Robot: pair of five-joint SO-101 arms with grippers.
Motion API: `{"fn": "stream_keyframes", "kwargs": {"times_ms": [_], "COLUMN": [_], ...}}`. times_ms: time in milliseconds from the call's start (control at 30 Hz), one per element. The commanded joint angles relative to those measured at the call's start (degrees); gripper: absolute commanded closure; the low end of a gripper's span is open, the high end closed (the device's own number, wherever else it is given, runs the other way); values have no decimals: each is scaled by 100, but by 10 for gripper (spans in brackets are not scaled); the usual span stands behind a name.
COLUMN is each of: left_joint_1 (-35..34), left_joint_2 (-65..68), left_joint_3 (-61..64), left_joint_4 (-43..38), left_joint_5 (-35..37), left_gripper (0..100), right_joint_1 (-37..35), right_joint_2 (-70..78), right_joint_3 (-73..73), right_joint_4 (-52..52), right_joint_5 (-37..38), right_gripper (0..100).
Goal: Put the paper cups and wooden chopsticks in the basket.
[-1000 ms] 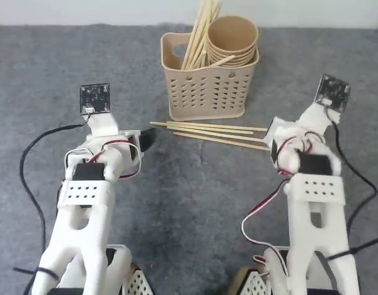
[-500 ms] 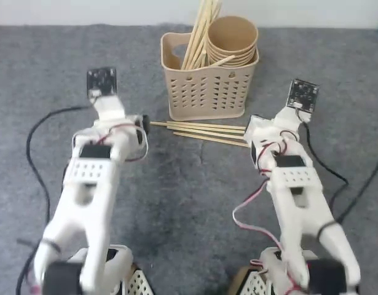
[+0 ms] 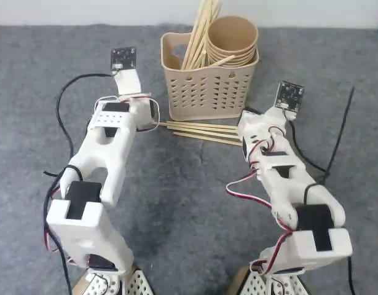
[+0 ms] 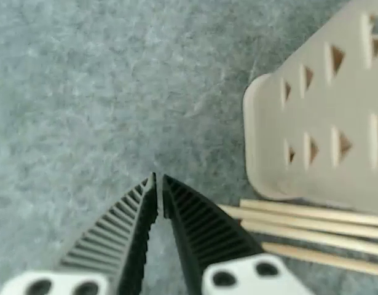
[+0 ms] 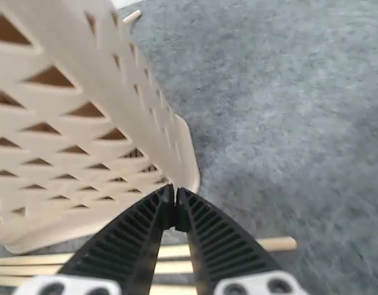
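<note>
You see the beige perforated basket (image 3: 204, 92) standing upright at 12 o'clock. Inside it, a stack of brown paper cups (image 3: 233, 38) sits mouth up toward 3 o'clock, and wooden chopsticks (image 3: 198, 27) lean toward 9 o'clock. A few loose chopsticks (image 3: 207, 130) lie flat just beside its 6 o'clock side.

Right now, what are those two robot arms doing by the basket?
They're tidying up. The cups and some chopsticks are already in the basket. A few loose chopsticks lie on the grey carpet in front of it. The left gripper is at one end of them, the right gripper at the other, both shut and holding nothing.
</note>
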Motion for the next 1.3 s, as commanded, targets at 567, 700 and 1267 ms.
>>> {"fn": "stream_keyframes", "kwargs": {"times_ms": [567, 700, 1267], "left_joint_1": [413, 378, 422], "left_joint_2": [677, 949, 1037], "left_joint_3": [-664, -1112, -1174], "left_joint_4": [-105, 624, 1116], "left_joint_5": [862, 1055, 1257], "left_gripper": [988, 988, 988], "right_joint_1": [-189, -198, -259], "right_joint_2": [1103, 1086, 1086], "right_joint_3": [-1837, -1846, -2084], "right_joint_4": [1341, 1754, 2457], "right_joint_5": [114, 114, 369], "right_gripper": [991, 991, 991]}}
